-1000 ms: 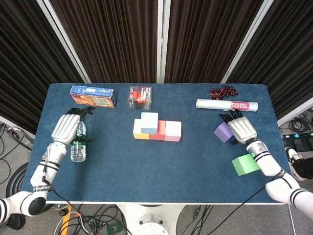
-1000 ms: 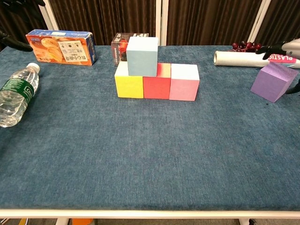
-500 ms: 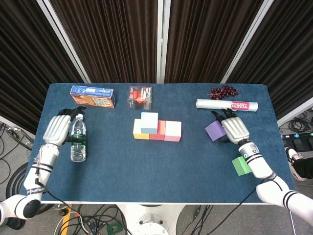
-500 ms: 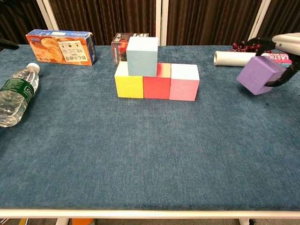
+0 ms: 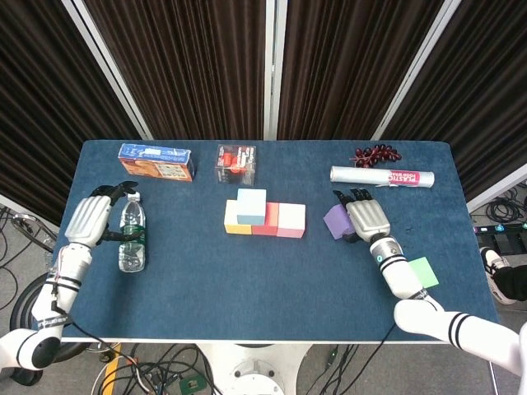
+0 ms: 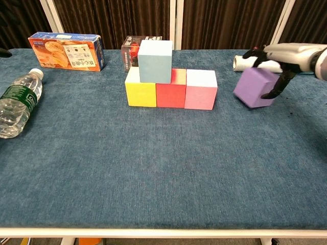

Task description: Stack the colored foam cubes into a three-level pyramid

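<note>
Right hand [image 6: 278, 58] grips the purple foam cube [image 6: 255, 87] clear of the blue cloth table [image 6: 163, 173], right of the pink foam cube [image 6: 200, 89]; I judge a brushing approach could topple the pale blue foam cube [image 6: 155, 61], while my left hand [image 5: 92, 218] hangs open.

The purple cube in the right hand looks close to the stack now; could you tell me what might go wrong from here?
1. The purple cube is held tilted in the right hand, so it may land crooked on the red cube and pink cube.
2. The light blue cube straddles yellow and red, leaving a tight slot; a nudge could shift it.
3. The fingers wrap the cube's sides and may snag the stack on release.
</note>
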